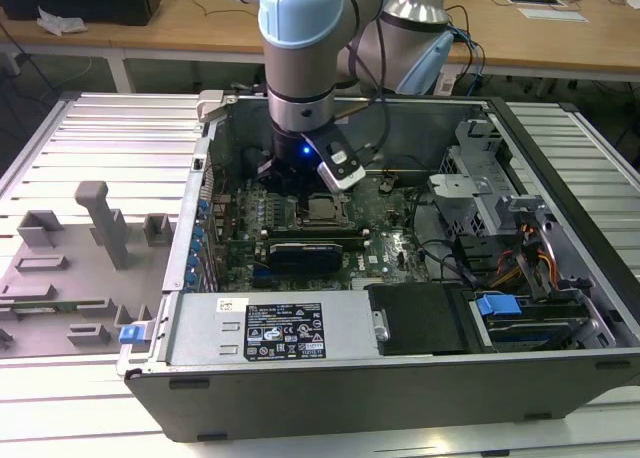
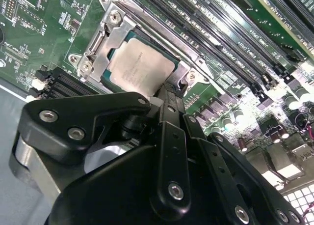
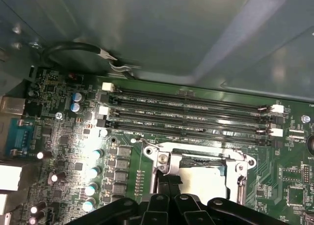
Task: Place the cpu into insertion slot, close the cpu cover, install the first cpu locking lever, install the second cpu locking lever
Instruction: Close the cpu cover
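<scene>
Gripper (image 2: 165, 95) – fingers clenched, empty – sits at the cpu cover's (image 2: 104, 49) edge, eleven o'clock of the cpu (image 1: 322, 210) in the exterior view.

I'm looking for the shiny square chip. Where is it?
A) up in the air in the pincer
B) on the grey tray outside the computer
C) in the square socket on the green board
C: the cpu lies flat on the green board, framed by the cpu cover.
</scene>
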You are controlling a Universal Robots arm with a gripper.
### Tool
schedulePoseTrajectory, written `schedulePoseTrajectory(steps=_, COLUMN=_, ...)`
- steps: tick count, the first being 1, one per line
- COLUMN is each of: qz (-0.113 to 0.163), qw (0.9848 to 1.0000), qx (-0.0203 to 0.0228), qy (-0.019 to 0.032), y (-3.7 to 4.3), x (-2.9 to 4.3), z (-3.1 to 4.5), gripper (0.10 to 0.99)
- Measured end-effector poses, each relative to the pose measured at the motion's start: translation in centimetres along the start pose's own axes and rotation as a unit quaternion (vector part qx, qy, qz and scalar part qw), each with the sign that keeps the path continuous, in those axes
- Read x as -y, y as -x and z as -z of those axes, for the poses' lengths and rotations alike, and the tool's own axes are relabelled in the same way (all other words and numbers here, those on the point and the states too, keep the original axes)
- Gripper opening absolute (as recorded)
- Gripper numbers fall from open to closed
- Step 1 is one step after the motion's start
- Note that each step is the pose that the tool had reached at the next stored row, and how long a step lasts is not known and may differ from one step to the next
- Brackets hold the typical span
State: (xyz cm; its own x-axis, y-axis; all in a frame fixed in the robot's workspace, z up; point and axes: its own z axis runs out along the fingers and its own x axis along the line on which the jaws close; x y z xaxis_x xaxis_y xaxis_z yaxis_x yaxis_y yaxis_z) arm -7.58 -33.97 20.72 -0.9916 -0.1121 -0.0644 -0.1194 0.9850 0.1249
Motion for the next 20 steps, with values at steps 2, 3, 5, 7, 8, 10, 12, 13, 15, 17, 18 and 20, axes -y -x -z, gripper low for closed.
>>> schedulePoseTrajectory(steps=2, qz=0.0, qw=1.0, qx=0.0, qy=0.0, y=0.08, x=0.01, z=-0.01, gripper=0.106)
schedulePoseTrajectory(steps=3, qz=0.0, qw=1.0, qx=0.0, qy=0.0, y=0.09, x=0.01, z=0.0, gripper=0.106)
schedulePoseTrajectory(steps=5, qz=0.0, qw=1.0, qx=0.0001, qy=0.0001, y=0.13, x=-0.04, z=0.36, gripper=0.106)
schedulePoseTrajectory(steps=7, qz=0.0, qw=1.0, qx=0.0, qy=0.0, y=0.15, x=-0.08, z=0.69, gripper=0.106)
schedulePoseTrajectory(steps=8, qz=0.0, qw=1.0, qx=-0.0001, qy=-0.0004, y=0.16, x=-0.09, z=0.77, gripper=0.106)
schedulePoseTrajectory(steps=10, qz=0.001, qw=0.9999, qx=-0.0016, qy=-0.0101, y=0.16, x=-0.11, z=0.88, gripper=0.106)
schedulePoseTrajectory(steps=12, qz=0.001, qw=0.9999, qx=-0.0027, qy=-0.0167, y=0.18, x=-0.1, z=0.87, gripper=0.106)
schedulePoseTrajectory(steps=13, qz=0.001, qw=0.9998, qx=-0.0028, qy=-0.0176, y=0.23, x=-0.1, z=0.87, gripper=0.106)
schedulePoseTrajectory(steps=15, qz=0.006, qw=0.9998, qx=-0.0046, qy=-0.0185, y=0.44, x=-0.04, z=0.87, gripper=0.106)
schedulePoseTrajectory(steps=17, qz=0.009, qw=0.9998, qx=-0.0051, qy=-0.0185, y=0.47, x=0.06, z=0.88, gripper=0.106)
schedulePoseTrajectory(steps=18, qz=0.01, qw=0.9998, qx=-0.0053, qy=-0.0185, y=0.46, x=0.14, z=0.89, gripper=0.106)
schedulePoseTrajectory(steps=20, qz=0.013, qw=0.9997, qx=-0.0057, qy=-0.0186, y=0.44, x=0.38, z=0.92, gripper=0.106)
